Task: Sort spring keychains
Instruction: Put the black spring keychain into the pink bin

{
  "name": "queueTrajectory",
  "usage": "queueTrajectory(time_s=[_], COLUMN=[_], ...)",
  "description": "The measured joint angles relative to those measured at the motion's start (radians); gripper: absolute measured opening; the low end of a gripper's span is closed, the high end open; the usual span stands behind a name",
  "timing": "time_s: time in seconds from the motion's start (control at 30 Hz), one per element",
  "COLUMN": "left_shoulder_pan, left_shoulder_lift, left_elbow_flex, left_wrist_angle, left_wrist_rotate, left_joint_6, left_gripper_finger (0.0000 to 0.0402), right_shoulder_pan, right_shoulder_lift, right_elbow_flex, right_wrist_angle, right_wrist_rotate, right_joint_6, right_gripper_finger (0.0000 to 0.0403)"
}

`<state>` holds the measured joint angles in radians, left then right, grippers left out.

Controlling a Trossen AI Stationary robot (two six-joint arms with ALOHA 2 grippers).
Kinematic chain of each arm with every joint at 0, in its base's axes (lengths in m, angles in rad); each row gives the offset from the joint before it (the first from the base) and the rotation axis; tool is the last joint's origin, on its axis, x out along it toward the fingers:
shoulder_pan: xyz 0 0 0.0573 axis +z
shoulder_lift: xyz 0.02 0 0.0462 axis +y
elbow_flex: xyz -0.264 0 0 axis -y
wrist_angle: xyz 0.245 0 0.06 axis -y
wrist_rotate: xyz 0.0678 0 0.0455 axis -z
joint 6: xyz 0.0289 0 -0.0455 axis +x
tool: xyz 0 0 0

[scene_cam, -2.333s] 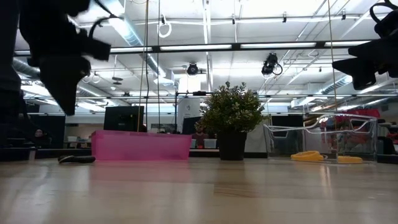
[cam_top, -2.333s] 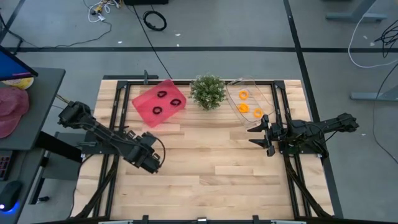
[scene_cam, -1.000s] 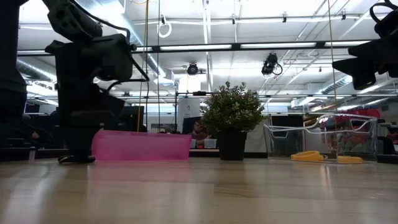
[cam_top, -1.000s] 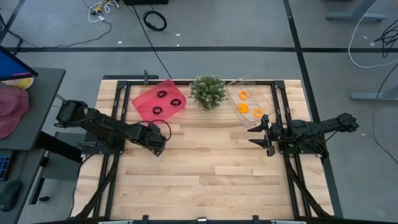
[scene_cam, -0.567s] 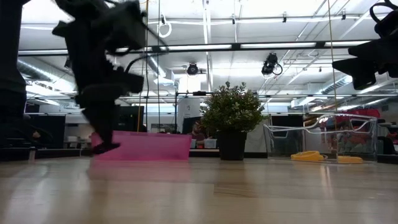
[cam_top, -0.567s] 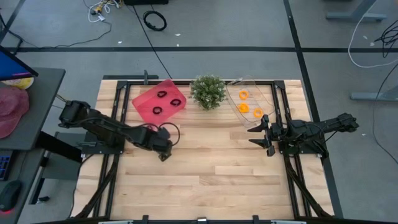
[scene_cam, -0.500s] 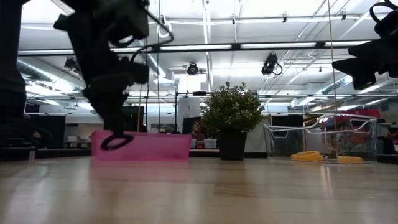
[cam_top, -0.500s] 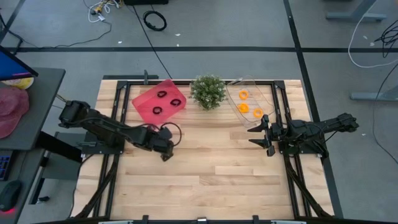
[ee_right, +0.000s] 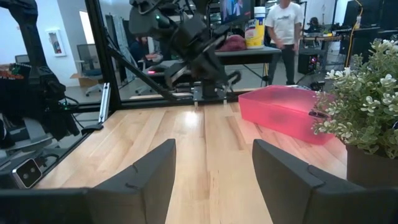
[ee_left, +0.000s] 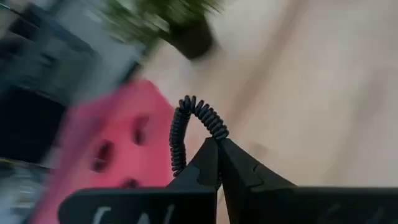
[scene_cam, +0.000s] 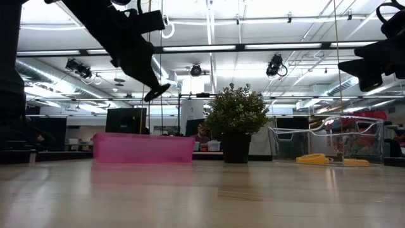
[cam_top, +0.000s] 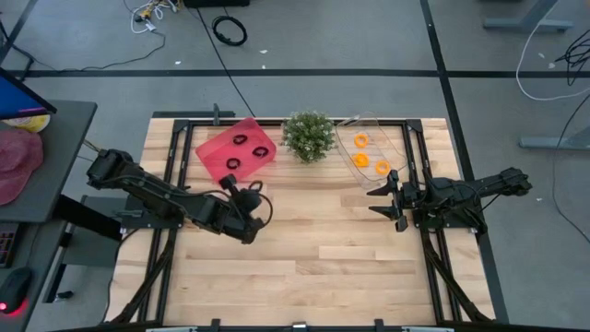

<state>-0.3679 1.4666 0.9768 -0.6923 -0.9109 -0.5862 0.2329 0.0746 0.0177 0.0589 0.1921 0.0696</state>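
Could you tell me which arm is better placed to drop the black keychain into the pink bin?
Left: its gripper is shut on the black keychain, lifted near the pink bin. The right gripper waits open and empty by the clear bin.

Light wood-plank table (cam_top: 304, 267) on black frame. Along its far edge, left to right: pink bin (cam_top: 236, 151), tilted askew; small potted plant (cam_top: 308, 136); clear plastic bin (cam_top: 373, 152). Near half is bare wood.

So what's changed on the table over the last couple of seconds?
The left gripper came down beside the pink bin, took hold of a black spring keychain and lifted it off the table. The right gripper, the plant and the clear bin's orange keychains stayed put.
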Motion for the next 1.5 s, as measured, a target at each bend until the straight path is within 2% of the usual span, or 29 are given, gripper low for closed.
queueTrajectory(time_s=[0.17,0.67,1.1,1.5], left_shoulder_pan=[-0.001,0.031,0.251,0.407], left_shoulder_lift=[0.0,0.0,0.0,0.0], left_elbow_flex=[-0.003,-0.003,-0.003,-0.003], left_wrist_angle=[-0.03,-0.122,-0.203,-0.192], left_wrist_rotate=[-0.199,-0.465,-0.496,-0.519], left_joint_6=[-0.027,-0.03,-0.028,0.082], left_gripper_finger=[0.0003,0.0003,0.0003,0.0003], right_shoulder_pan=[0.0,0.0,0.0,0.0], right_shoulder_lift=[0.0,0.0,0.0,0.0], right_elbow_flex=[0.0,0.0,0.0,0.0], right_wrist_angle=[0.0,0.0,0.0,0.0], right_wrist_rotate=[0.0,0.0,0.0,0.0], right_joint_6=[0.0,0.0,0.0,0.0], right_gripper_finger=[0.0215,0.0215,0.0215,0.0215])
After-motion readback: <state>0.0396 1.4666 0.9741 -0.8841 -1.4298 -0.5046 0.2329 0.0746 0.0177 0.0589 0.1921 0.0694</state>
